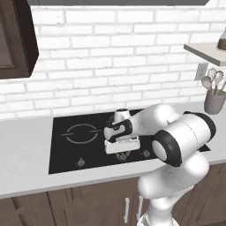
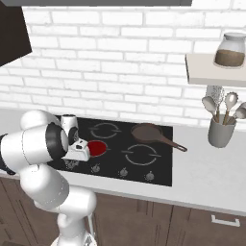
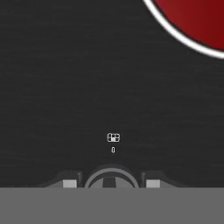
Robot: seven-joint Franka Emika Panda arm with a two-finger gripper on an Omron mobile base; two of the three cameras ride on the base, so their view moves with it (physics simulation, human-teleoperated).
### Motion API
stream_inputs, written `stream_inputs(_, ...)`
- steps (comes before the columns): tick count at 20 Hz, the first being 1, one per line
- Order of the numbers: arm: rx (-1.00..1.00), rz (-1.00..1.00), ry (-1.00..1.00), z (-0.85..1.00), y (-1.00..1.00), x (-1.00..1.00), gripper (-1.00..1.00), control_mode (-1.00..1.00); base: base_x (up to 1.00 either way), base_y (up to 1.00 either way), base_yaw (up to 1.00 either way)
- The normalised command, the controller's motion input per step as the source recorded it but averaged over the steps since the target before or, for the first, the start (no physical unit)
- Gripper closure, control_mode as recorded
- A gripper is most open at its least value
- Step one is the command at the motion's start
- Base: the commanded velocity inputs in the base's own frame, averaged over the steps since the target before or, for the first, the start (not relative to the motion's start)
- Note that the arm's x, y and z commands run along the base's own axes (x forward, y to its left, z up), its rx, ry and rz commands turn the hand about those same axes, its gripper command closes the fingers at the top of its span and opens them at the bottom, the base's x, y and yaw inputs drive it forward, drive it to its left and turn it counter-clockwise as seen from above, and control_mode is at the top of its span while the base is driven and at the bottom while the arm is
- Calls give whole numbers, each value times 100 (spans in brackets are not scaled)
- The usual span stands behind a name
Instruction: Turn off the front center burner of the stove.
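Note:
The stove [image 2: 154, 166] is a black glass cooktop set in the grey counter. Its front center burner [image 2: 97, 148] glows solid red inside a thin ring, and its edge shows at the top right of the hand view as burner [image 3: 197, 22]. My gripper [image 3: 111, 182] points down at the front knob row, left of the red disc. A small grey knob [image 3: 111, 176] sits between the two fingertips [image 3: 70, 182], with a narrow gap on each side. The gripper is open around it. From the left base view that knob shows just below the hand [image 1: 121, 145].
A brown frying pan [image 2: 148, 132] lies on the back right burner, its handle pointing right. More knobs [image 2: 123, 171] line the stove's front edge. A grey utensil holder [image 2: 220, 130] stands on the counter at the right, under a shelf with a jar [image 2: 232, 49].

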Motion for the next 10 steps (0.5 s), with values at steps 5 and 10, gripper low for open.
stream_inputs(5, 0, -7, 0, 0, 0, 0, 100, -100, 0, 0, 0)
stream_inputs(10, 0, -21, 0, 0, 0, -2, 100, -100, 0, 0, 0)
